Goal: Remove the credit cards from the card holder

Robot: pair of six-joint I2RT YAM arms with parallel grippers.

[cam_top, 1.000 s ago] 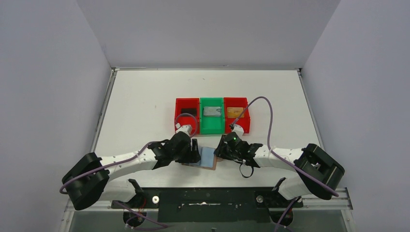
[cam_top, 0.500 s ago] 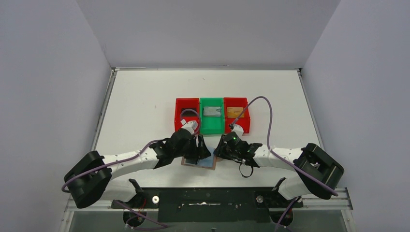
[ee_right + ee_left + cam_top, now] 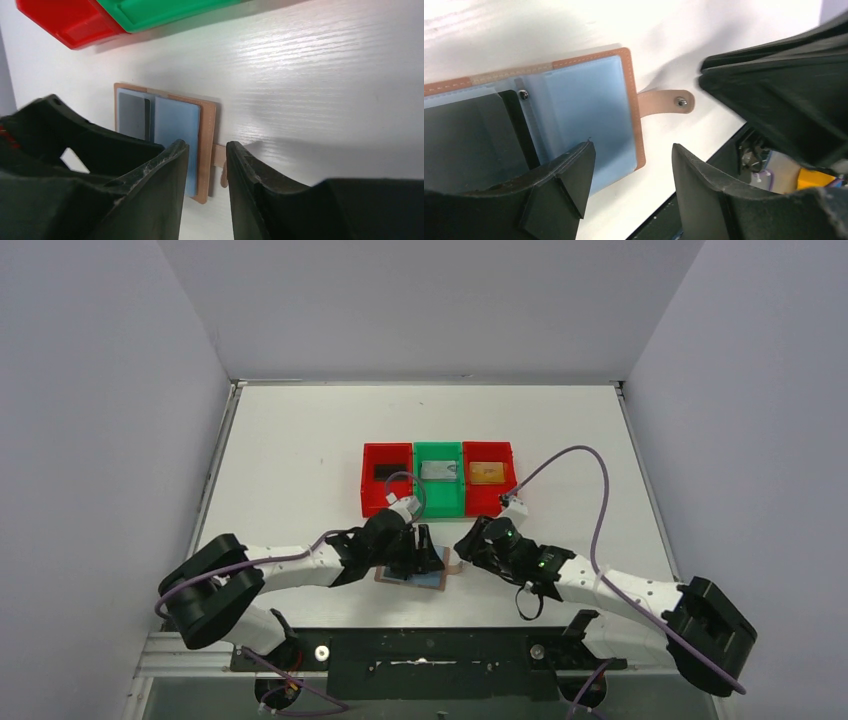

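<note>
Near the middle of the overhead view, the left gripper hangs low over the small tan-brown leather bifold card holder. The holder lies open on the white table, close to the near edge. From above, the gripper hides much of the holder. Its own wrist camera shows more: the jaws stand well apart and grip nothing. One finger is over a pale blue inner pocket, the other beyond the holder's edge above bare table. That camera also shows a dark grey card sitting inside a pocket at 9 o'clock from the fold.

At 12 o'clock from the holder, three plastic bins stand side by side in a row. Only the overhead view shows their contents: the left red bin holds a black card, the green bin a silver-grey card, and the right red bin a gold-orange card.

The short strap tab sticks out from the holder at 3 o'clock. At 2 o'clock from the holder is the right gripper. Its wrist camera shows its jaws only narrowly apart, with the tab visible in the gap, its end bent up off the table. The left wrist camera shows the tab lying free.
</note>
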